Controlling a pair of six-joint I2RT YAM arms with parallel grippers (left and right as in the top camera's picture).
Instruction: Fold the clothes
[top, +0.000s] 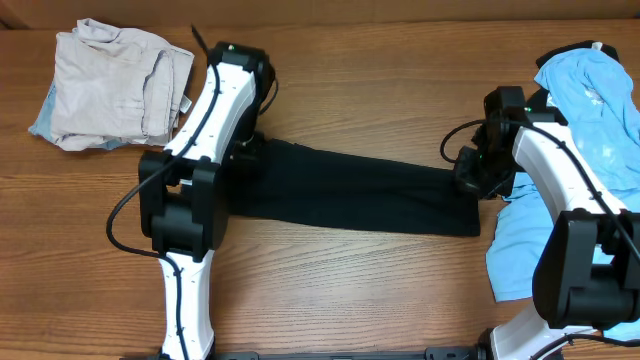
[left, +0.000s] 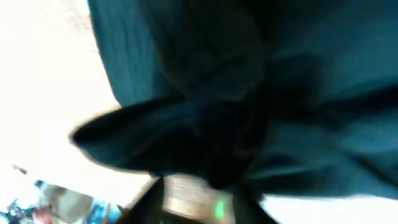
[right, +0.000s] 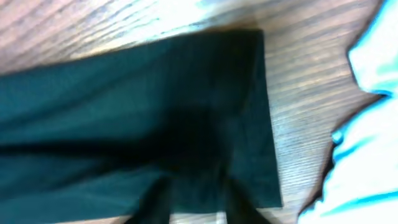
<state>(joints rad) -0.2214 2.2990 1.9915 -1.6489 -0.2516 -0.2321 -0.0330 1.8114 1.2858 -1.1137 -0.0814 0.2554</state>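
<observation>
- Table (top: 380, 90): brown wood grain, with everything below lying on it.
- Black shirt (top: 370, 195): lies across the middle of the table as a long, narrow band. It runs from under the left arm (top: 215, 110) to just in front of the right arm (top: 560, 170), dipping slightly toward the right. Its right end is a straight, squared edge, seen flat on the wood in the right wrist view (right: 124, 112). In the left wrist view the cloth (left: 280, 93) is bunched into folds close to the lens and blurred.
- Blue shirts (top: 590, 100): a light blue heap at the right edge of the table, partly under the right arm. A lower part spreads just beside the black shirt's right end. The blue edge (right: 373, 124) shows apart from the black cloth, with bare wood between them.
- Cream garment (top: 110, 85): a crumpled pile at the far left corner, well apart from the black shirt.
- Left gripper (top: 245, 152): low over the black shirt's left end, largely hidden by its own arm from above. Its wrist view is filled with gathered cloth, so I cannot tell how the jaws stand or whether they hold it.
- Right gripper (top: 468, 172): at the upper corner of the shirt's right end. Its two dark fingers (right: 152, 205) stand apart over the black cloth, and no pinch is visible.
</observation>
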